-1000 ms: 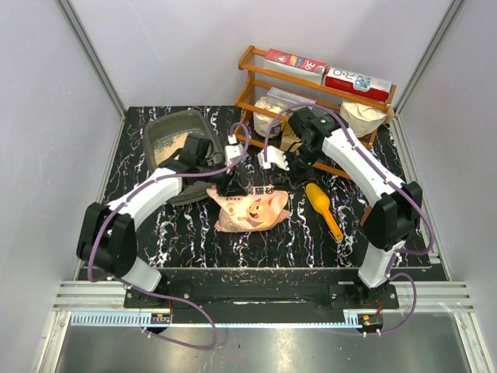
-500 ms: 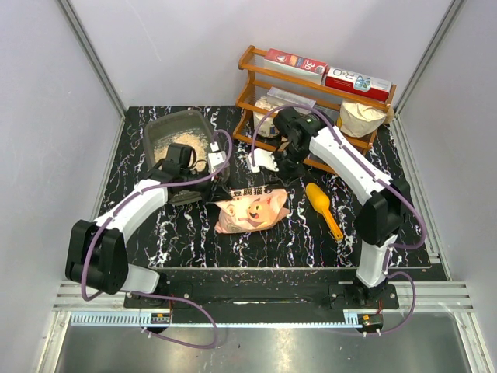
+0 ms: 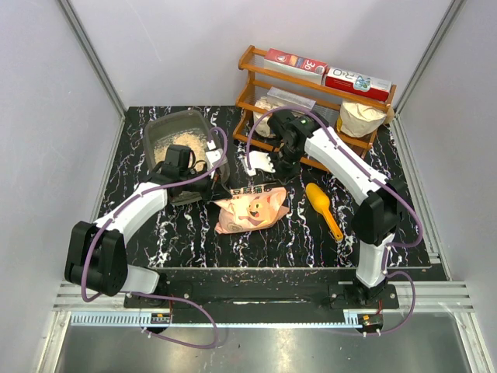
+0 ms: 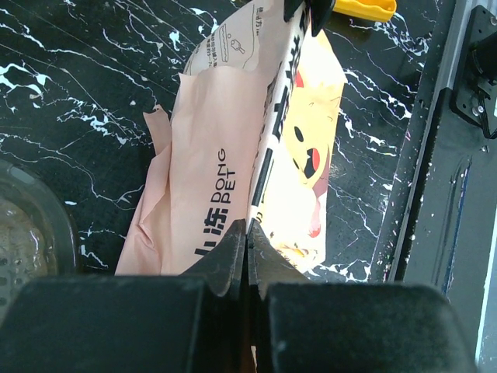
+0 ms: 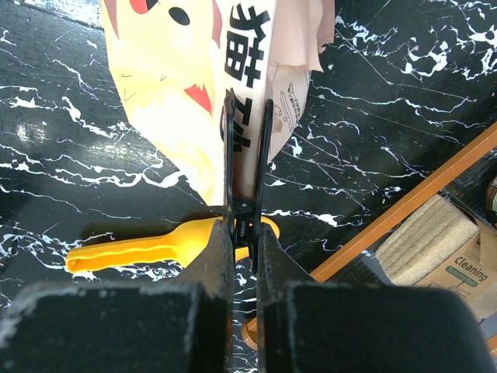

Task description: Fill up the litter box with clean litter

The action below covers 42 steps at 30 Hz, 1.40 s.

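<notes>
Black stone-look surface (image 3: 311, 241) with white veins lies in front of you, and both arm bases sit at 6 o'clock. Near the middle of it lies the pink bag (image 3: 252, 210), pig face up, with its printed top edge raised on the side toward 12 o'clock.

The yellow scoop (image 3: 324, 210) lies flat at 3 o'clock from the bag, close by but apart from it. Its handle points toward 5 o'clock.

Your left fingers (image 4: 229, 256) are pressed together on the bag's top edge at its 10 o'clock corner. In the left wrist view the thin pink film runs straight in between their tips.

Your right fingers (image 5: 220, 256) are by the same edge at about 1 o'clock, though not holding it. They are closed on a black spring clip (image 5: 244, 224), and the clip's two thin blades stand open on either side of the bag's printed edge, with large black characters between them.

Farther out, at 10 o'clock on the surface, is the grey box (image 3: 153, 140). Your left arm crosses over its near end. Pale beige litter (image 3: 182, 140) lies in a patch on the box floor toward its far side. You cannot see any litter inside the bag.

At 1 o'clock, against the far edge, stands a wooden rack (image 3: 250, 78). It has red and white cartons on the top shelf and pale packs on the shelf below.
</notes>
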Each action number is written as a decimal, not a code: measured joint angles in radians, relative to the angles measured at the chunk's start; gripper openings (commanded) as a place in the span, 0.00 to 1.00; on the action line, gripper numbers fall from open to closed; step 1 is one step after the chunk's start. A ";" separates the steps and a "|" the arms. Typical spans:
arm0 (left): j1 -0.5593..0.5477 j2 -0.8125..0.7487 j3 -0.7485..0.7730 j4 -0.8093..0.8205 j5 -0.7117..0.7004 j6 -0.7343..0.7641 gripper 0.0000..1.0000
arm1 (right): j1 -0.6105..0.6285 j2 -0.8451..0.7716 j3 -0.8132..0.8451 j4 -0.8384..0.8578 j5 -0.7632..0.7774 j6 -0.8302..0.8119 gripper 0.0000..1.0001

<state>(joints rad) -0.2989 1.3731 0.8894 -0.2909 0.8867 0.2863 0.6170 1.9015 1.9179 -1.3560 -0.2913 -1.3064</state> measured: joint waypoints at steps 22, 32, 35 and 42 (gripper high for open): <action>-0.043 -0.021 0.002 -0.008 -0.058 -0.021 0.00 | 0.115 0.000 -0.005 0.010 0.090 0.007 0.00; -0.086 -0.040 0.002 0.001 -0.118 -0.052 0.00 | 0.138 0.000 -0.005 0.010 0.089 0.049 0.00; -0.097 -0.045 0.002 0.003 -0.127 -0.062 0.00 | 0.144 0.006 -0.005 0.011 0.089 0.075 0.00; -0.103 -0.045 0.002 0.005 -0.144 -0.072 0.00 | 0.145 0.031 -0.005 0.018 0.096 0.111 0.05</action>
<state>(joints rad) -0.4015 1.3281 0.8917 -0.2859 0.7429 0.2138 0.7620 1.9320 1.9129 -1.3380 -0.1955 -1.1950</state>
